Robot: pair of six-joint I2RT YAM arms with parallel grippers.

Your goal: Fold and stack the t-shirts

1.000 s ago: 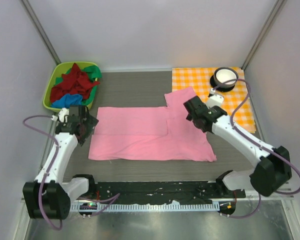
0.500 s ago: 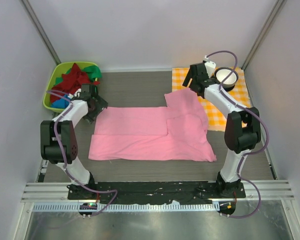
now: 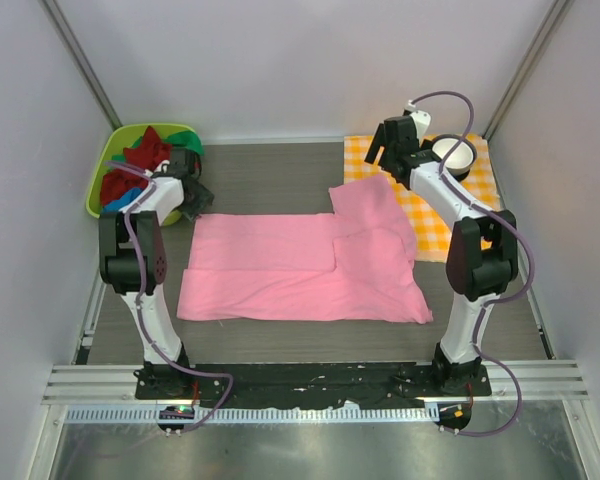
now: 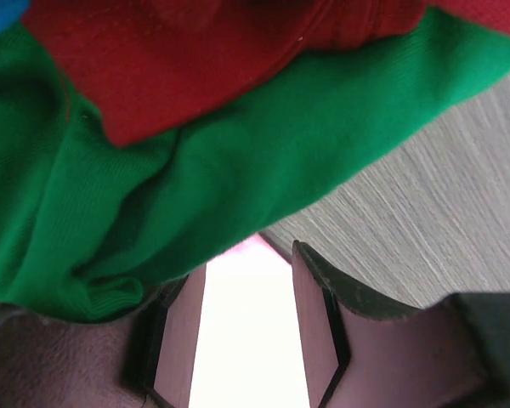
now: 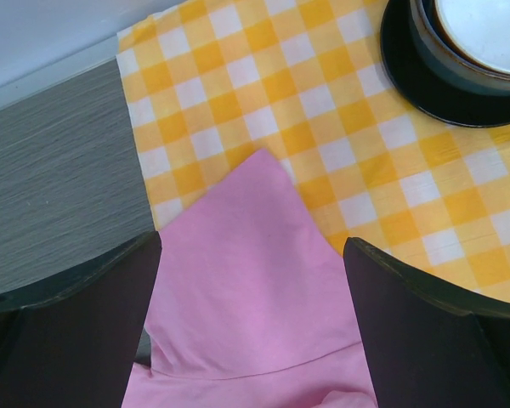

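A light pink t-shirt [image 3: 300, 265] lies spread flat on the grey table. Its far right sleeve corner [image 5: 255, 314] reaches onto the checked cloth. My right gripper [image 3: 378, 163] hovers open over that corner [image 5: 252, 242], fingers wide either side of it. My left gripper [image 3: 192, 196] is at the shirt's far left corner beside the basket. In the left wrist view its fingers [image 4: 248, 259] stand half apart with pale pink cloth [image 4: 248, 340] in the gap. Green [image 4: 195, 170], dark red [image 4: 178, 51] and blue [image 4: 0, 10] t-shirts lie just beyond its tips.
A lime green basket [image 3: 105, 165] at the far left holds the heaped red, green and blue shirts. An orange-and-white checked cloth [image 3: 470, 210] covers the far right corner, with a white bowl on a black saucer [image 3: 450, 152] on it. Walls enclose three sides.
Both arms swung out to the shirt's far corners. The left gripper moved down beside the basket and its jaws narrowed. The right gripper went to the sleeve on the checked cloth, still open.
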